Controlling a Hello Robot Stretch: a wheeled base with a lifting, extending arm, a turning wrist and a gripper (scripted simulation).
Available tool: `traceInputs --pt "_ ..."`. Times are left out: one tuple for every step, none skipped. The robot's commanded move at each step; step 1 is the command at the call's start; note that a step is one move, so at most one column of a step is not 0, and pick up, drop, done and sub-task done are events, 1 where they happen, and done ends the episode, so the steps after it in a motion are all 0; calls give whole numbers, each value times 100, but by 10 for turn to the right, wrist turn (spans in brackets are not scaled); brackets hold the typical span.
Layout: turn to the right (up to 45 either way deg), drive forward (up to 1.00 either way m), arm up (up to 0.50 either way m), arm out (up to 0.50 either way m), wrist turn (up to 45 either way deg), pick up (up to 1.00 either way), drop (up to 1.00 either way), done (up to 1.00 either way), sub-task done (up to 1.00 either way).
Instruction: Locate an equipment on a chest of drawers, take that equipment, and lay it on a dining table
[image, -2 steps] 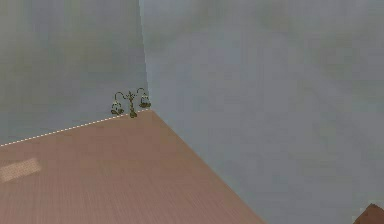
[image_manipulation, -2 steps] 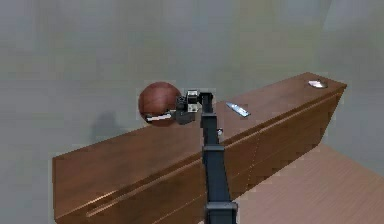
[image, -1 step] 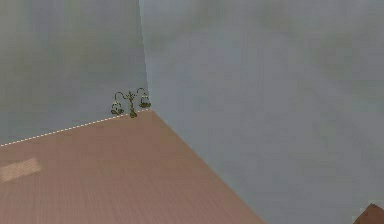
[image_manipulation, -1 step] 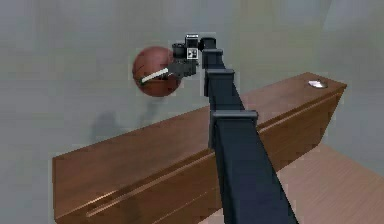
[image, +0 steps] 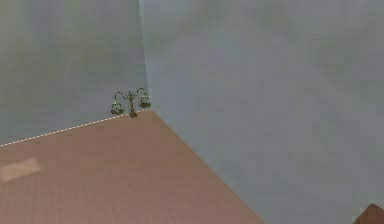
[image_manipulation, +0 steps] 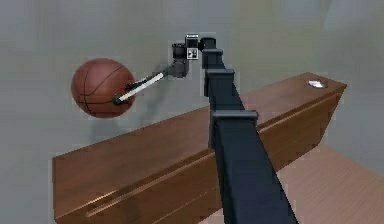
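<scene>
A reddish-brown basketball (image_manipulation: 103, 88) hangs in front of the grey wall in the arm side view, clear of the wooden top below it. My gripper (image_manipulation: 125, 94) holds the ball, its thin pale fingers (image_manipulation: 145, 84) reaching left onto it from the dark body beside the two white marker squares. The dark arm bar (image_manipulation: 235, 130) rises from the bottom edge across the long brown chest of drawers (image_manipulation: 150, 160).
A small white object (image_manipulation: 316, 84) lies at the far right end of the chest's top. In the forward view, a small dark two-armed lamp-like thing (image: 131, 102) stands in the room's corner where two grey walls meet the reddish floor (image: 110, 170).
</scene>
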Motion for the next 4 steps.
traceInputs --pt "0 0 0 0 -450 0 0 0 0" --pt "0 0 0 0 -30 0 0 0 0" --pt "0 0 0 -48 0 0 0 0 0" --pt "-450 0 0 0 0 0 0 0 0"
